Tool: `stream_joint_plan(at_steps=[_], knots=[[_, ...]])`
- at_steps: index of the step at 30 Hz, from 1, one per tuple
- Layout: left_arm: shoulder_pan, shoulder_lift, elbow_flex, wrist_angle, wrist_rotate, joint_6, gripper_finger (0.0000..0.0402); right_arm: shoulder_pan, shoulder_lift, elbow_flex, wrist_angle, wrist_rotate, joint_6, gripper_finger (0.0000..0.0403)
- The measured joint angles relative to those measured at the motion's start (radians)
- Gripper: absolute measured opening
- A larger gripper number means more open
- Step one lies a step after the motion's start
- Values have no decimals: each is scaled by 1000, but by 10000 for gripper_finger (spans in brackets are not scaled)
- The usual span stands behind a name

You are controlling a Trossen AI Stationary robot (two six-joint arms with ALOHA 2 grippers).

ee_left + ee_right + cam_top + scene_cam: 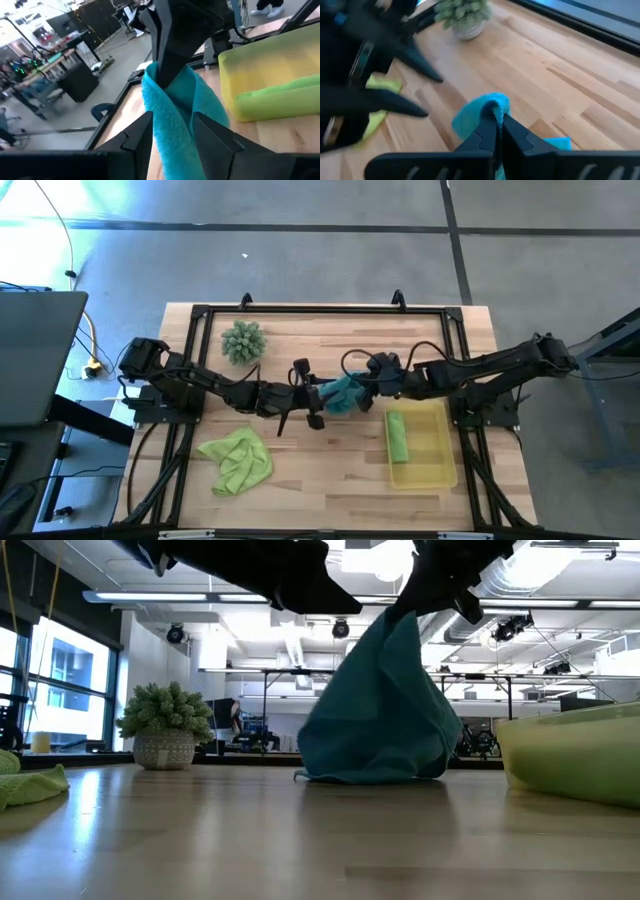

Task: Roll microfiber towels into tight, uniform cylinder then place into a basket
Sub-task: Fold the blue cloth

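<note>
The teal towel [342,392] hung near the middle of the tabletop [330,470], lifted into a loose tent whose lower folds rested on the wood. The right pincer [496,125] was fully closed on the towel's top edge — its two fingers pressed together with the cloth pinched between them. The left pincer [172,132] stood partly open just beside it, its fingers just short of the teal towel, with no cloth between them.

One green towel [238,460] lay crumpled and flat on the tabletop near the front left, well apart from the arms. Another green towel [398,436] — rolled into a cylinder — lay inside the basket [438,465], along its left wall. The basket sat on the tabletop to the right of the teal towel, under the right arm.

A plant [243,341] in a small pot stood toward the back left of the tabletop, apart from the towels.
</note>
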Motion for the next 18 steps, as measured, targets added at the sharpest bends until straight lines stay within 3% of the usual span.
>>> stream_joint_plan(at_steps=[4,11,15,18], knots=[[15,0,0,-17,1,-8,129,-31,5,0,1,21,55,0],[4,41,0,-237,79,-160,129,-64,14,0,-5,-1,56,0],[-2,123,0,-217,121,-128,129,-88,49,0,-31,-5,101,0],[-2,188,0,-163,89,-121,129,-94,101,0,-48,-10,120,0]])
